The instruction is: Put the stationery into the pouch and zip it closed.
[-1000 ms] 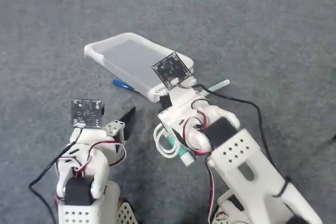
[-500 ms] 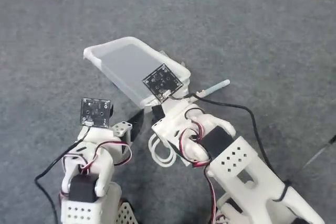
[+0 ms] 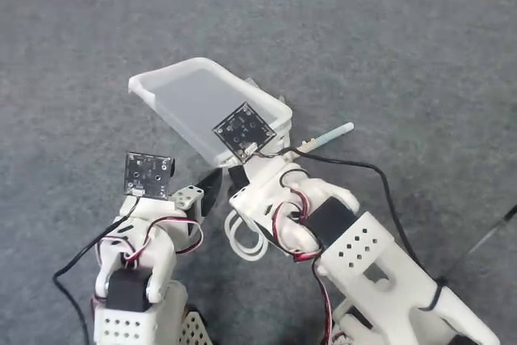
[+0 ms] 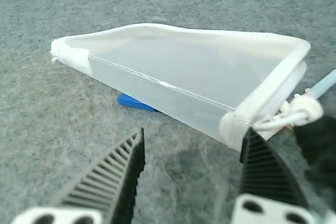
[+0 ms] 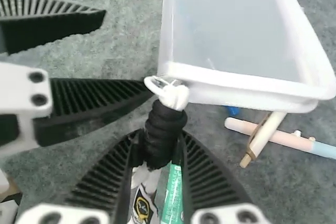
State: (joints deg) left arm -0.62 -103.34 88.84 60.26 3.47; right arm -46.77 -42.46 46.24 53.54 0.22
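The white translucent pouch (image 3: 198,103) lies tilted, its near end lifted by its black zipper pull (image 5: 160,127). My right gripper (image 5: 157,142) is shut on that pull, at the pouch's near corner (image 3: 236,174). My left gripper (image 4: 191,166) stands open just short of the pouch (image 4: 184,77), beside the right one, with nothing between its fingers (image 3: 212,186). A blue item (image 4: 134,102) lies partly under the pouch. A pink and light-blue pen (image 5: 278,136) and a small wooden piece (image 5: 262,129) lie on the mat beside the pouch (image 5: 236,35). I cannot tell whether the zip is open.
Grey mat (image 3: 420,62) covers the table, with free room at the far side and to the right. A green-labelled tube (image 5: 170,198) lies under my right gripper. A white cable loop (image 3: 242,236) hangs by the right arm. The pen tip (image 3: 327,136) pokes out behind the right wrist camera.
My right gripper has drawn the pouch's near end toward the left arm, and the pouch now covers more of the blue item. My left gripper has moved a little to the right, next to the pouch.
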